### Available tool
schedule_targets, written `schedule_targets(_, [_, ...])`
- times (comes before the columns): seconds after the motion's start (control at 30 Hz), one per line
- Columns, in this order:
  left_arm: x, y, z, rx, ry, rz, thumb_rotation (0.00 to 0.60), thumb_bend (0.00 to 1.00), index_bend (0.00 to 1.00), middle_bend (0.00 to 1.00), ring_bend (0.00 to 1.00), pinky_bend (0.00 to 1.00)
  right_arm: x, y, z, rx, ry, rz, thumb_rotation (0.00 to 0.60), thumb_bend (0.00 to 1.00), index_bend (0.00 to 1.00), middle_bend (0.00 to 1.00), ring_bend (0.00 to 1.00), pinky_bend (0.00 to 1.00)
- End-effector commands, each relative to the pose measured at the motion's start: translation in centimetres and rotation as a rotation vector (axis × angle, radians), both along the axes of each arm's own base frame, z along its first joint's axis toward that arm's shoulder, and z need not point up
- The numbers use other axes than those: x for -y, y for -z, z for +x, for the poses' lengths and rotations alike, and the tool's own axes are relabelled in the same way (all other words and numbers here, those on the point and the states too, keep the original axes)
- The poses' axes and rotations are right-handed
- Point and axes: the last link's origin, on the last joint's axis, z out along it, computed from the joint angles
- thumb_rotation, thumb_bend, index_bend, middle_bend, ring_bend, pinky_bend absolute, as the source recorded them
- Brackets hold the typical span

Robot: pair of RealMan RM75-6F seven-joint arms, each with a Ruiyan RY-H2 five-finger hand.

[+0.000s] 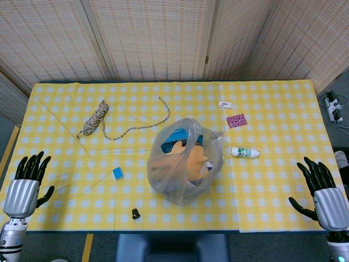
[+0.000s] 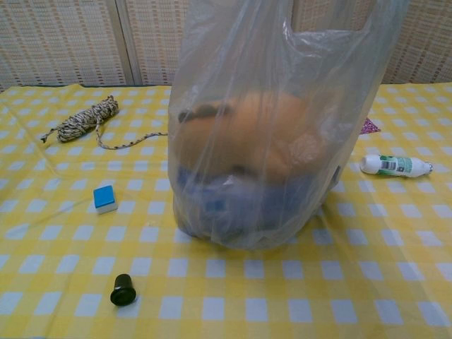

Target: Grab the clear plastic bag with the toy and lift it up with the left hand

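The clear plastic bag (image 1: pixel 182 164) with the orange and blue toy (image 1: pixel 192 159) inside stands near the middle of the desk (image 1: pixel 283 136), towards its near edge, untouched. The left hand (image 1: pixel 24 185) hovers at the near left corner and the right hand (image 1: pixel 322 194) at the near right corner, both with fingers (image 1: pixel 34 165) spread apart and holding nothing. A coiled rope (image 1: pixel 95 119) lies towards the far left, a small white bottle (image 1: pixel 244 152) just right of the bag.

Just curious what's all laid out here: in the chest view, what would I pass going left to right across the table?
Coiled speckled rope → small blue block → black cap → clear plastic bag with orange toy → white bottle.
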Motion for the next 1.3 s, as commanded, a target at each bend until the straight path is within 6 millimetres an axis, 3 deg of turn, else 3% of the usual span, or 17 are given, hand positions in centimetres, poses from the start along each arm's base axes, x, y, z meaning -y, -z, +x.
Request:
schedule_targets(0.03, [0.0,0.2,0.1,0.019,-0.002,-0.015,0.6,0.34,0.04,0.0,0.0,0.0,0.0,-0.1,0.0,0.002,-0.001,-0.002,0.6,0.25,0.0,0.0,0.01,0.0])
schedule_targets(0.23, [0.3,0.7,1.1,0.221,0.034,-0.13,0.6,0.34,0.04,0.0,0.0,0.0,-0.4,-0.5,0.1,0.01,-0.012,-0.013,0.6,0.25,0.0,0.0,0.01,0.0])
schedule_targets(0.47, [0.6,-0.3,3.0,0.685,0.088,-0.393,0.6,0.34,0.06,0.01,0.0,0.0,-0.9,-0.8,0.1,0.024,-0.014,-0.012,0.6,0.25,0.0,0.0,0.01,0.0])
schedule_targets(0.67, [0.9,-1.4,4.0,0.728,0.109,-0.496,0.6,0.31,0.02,0.01,0.0,0.0,-0.8,-0.8,0.1,0.029,-0.007,-0.008,0.6,0.25,0.0,0.0,0.01,0.0])
schedule_targets(1.03, [-0.7,-4.1,8.8,1.161,0.25,-0.654,0.6,0.3,0.0,0.0,0.0,0.0,-0.6,-0.7,0.0,0.034,-0.001,-0.002,0.6,0.25,0.0,0.0,0.01,0.0])
schedule_targets(1.3, [-1.5,-4.3,11.6,1.216,0.297,-0.786,0.6,0.29,0.0,0.0,0.0,0.0,-0.7,-0.6,0.1,0.036,-0.004,0.004,0.6,0.25,0.0,0.0,0.01,0.0])
